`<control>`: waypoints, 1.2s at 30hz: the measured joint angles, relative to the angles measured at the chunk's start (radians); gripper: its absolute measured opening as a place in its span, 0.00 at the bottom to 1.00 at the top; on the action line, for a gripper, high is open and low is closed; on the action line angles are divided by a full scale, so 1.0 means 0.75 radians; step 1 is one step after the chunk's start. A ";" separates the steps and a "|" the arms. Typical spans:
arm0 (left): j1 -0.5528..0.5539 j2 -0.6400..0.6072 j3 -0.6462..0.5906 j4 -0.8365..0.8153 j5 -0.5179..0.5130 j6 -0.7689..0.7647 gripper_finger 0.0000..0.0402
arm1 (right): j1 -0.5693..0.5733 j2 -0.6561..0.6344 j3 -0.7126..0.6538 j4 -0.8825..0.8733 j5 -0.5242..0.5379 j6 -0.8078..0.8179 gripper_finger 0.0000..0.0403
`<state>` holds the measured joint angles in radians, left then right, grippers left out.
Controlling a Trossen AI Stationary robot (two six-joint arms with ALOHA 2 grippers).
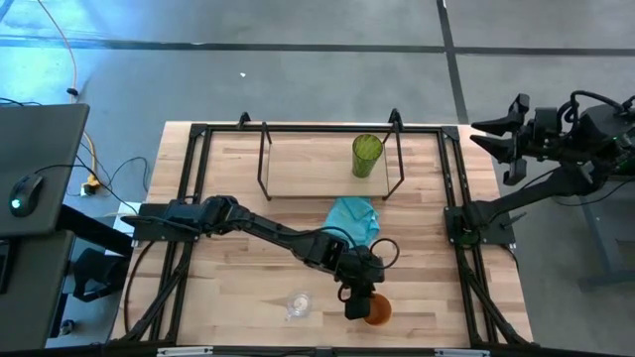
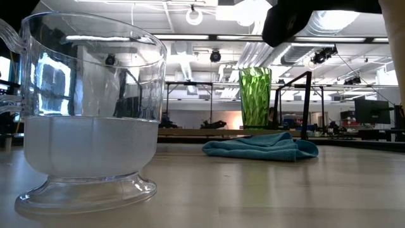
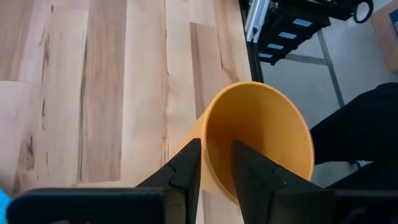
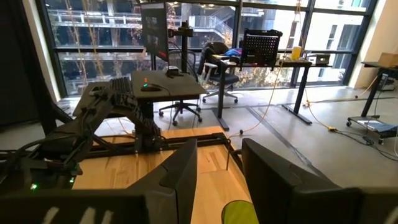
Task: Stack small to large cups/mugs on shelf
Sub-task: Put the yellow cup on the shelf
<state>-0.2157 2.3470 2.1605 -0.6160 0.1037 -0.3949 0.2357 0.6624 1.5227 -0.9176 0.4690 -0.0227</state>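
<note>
The orange cup (image 1: 378, 313) is near the table's near edge, and my left gripper (image 1: 357, 297) is shut on it. The small clear glass cup (image 1: 298, 304) stands on its foot to the left of it and fills the low view's left side (image 2: 88, 114). The green tumbler (image 1: 367, 156) stands upright on the right part of the shelf (image 1: 298, 174), a dark rod rack with a light wood base. My right gripper (image 4: 219, 180) is open, raised beyond the table's right edge (image 1: 511, 139). My left gripper holds the orange cup by its rim wall (image 3: 208, 134). One finger (image 3: 252, 171) is inside the cup and the other (image 3: 183, 168) is against its outer side. The cup is tilted, its mouth turned toward the gripper. In the low view its pale edge (image 2: 393, 38) appears lifted off the table.
A crumpled turquoise cloth (image 1: 354, 218) lies between the shelf and my left gripper. A black frame (image 1: 189, 178) runs along the table's sides and far edge. Bare wood lies left of the glass cup. A dark-clothed person (image 3: 367, 137) shows beyond the table's near edge.
</note>
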 joint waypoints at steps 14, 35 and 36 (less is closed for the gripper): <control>0.000 -0.001 0.000 0.005 -0.003 0.032 0.19 | 0.000 0.000 0.000 -0.009 -0.015 0.001 0.29; 0.019 -0.033 0.000 0.107 0.022 0.100 0.19 | 0.000 0.050 0.000 -0.488 -0.647 0.590 0.29; 0.018 -0.033 0.000 0.110 0.025 0.102 0.19 | 0.000 0.058 0.000 -0.516 -0.686 0.620 0.29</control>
<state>-0.2023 2.3226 2.1605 -0.5337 0.1228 -0.3185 0.2356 0.7058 1.5227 -1.3047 -0.0457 0.4421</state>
